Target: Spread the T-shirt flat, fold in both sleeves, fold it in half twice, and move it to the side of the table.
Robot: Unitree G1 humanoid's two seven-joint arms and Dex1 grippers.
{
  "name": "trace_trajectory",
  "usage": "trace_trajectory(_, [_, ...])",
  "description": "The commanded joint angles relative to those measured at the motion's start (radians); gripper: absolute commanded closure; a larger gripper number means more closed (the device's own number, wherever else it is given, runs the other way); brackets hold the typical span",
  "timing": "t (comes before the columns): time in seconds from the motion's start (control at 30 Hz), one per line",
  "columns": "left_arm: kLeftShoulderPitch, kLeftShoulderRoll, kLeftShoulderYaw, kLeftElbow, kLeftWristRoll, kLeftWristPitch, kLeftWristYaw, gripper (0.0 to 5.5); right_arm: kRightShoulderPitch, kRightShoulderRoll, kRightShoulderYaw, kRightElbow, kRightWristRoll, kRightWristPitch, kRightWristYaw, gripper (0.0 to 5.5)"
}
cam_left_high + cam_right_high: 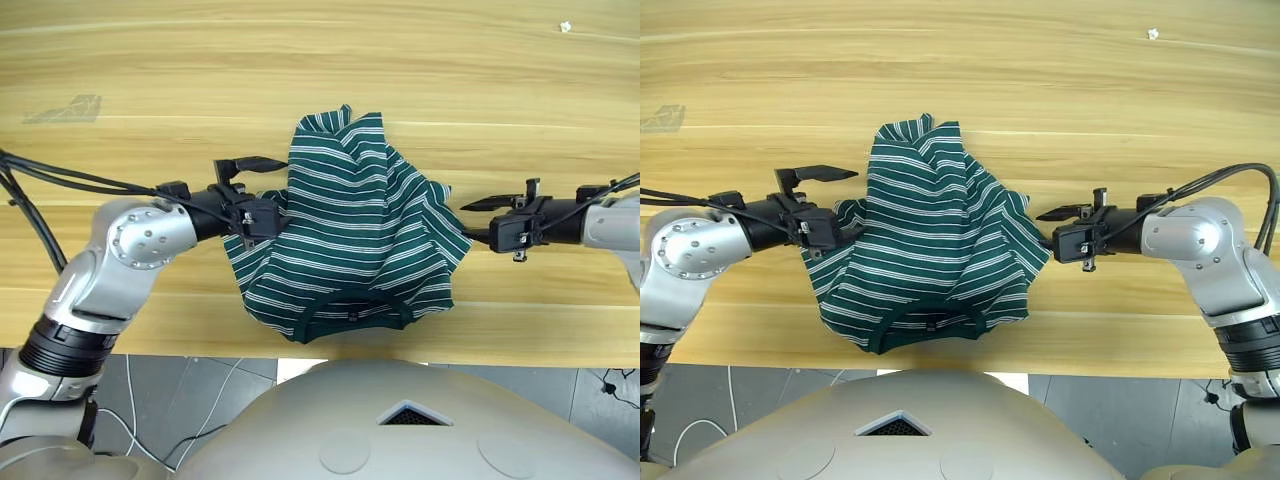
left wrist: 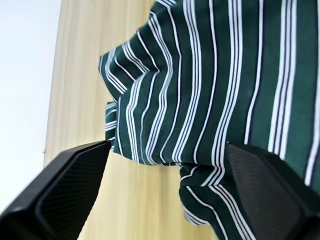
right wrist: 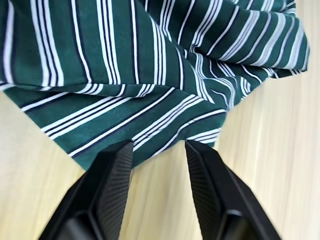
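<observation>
None of the folding looks done: the striped T-shirt (image 1: 350, 230) lies crumpled at the wooden table's (image 1: 300, 60) near edge between the left gripper (image 1: 272, 190), fingers wide apart, and the right gripper (image 1: 468, 220), fingers parted, neither clamping cloth.

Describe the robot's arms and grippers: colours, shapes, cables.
The left arm and right arm are silver-grey metal with rounded joint housings and black ribbed collars lower down; the left's round cap carries a ring of small screws. Black cables run along both forearms. The left gripper and right gripper are black, each with two tapered fingers whose inner faces are finely textured.
</observation>
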Motion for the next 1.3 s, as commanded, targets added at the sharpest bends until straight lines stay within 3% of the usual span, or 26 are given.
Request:
trace_trajectory(0.03, [-0.028,-0.063,-0.035,0.104,0.070,-0.043,0.038,1.22,-0.057,0.078,0.057,0.069,-0.058,-0.053,0.001,3.58])
trace_trajectory(0.23, [-0.078,-0.150,-0.069,0.240,0.120,-0.098,0.058,1.22,-0.109,0.145,0.113,0.252,-0.127,-0.096,0.001,3.58])
trace_trajectory(0.4, [-0.054,-0.140,-0.048,0.333,0.137,-0.144,0.088,1.22,-0.099,0.061,0.099,0.343,-0.182,-0.124,0.006,3.58])
trace_trajectory(0.6, [0.000,-0.109,-0.010,0.384,0.151,-0.187,0.132,1.22,0.037,-0.054,0.036,0.145,-0.015,-0.051,0.123,3.58])
trace_trajectory(0.8, [0.052,-0.114,0.002,0.228,0.149,-0.158,0.106,1.22,0.220,-0.130,0.024,-0.165,0.268,0.105,0.288,3.58])
trace_trajectory(0.97, [0.117,-0.105,-0.030,0.033,0.169,-0.140,0.034,1.22,0.162,-0.092,-0.028,-0.162,0.255,0.119,0.255,3.58])
trace_trajectory(1.1, [0.099,-0.083,0.004,0.011,0.187,-0.135,0.017,1.22,0.093,-0.058,-0.077,-0.128,0.253,0.118,0.219,3.58])
trace_trajectory(1.3, [-0.061,-0.130,0.023,0.079,0.177,-0.124,0.023,1.22,-0.051,0.189,-0.073,-0.066,0.261,0.259,0.037,3.58])
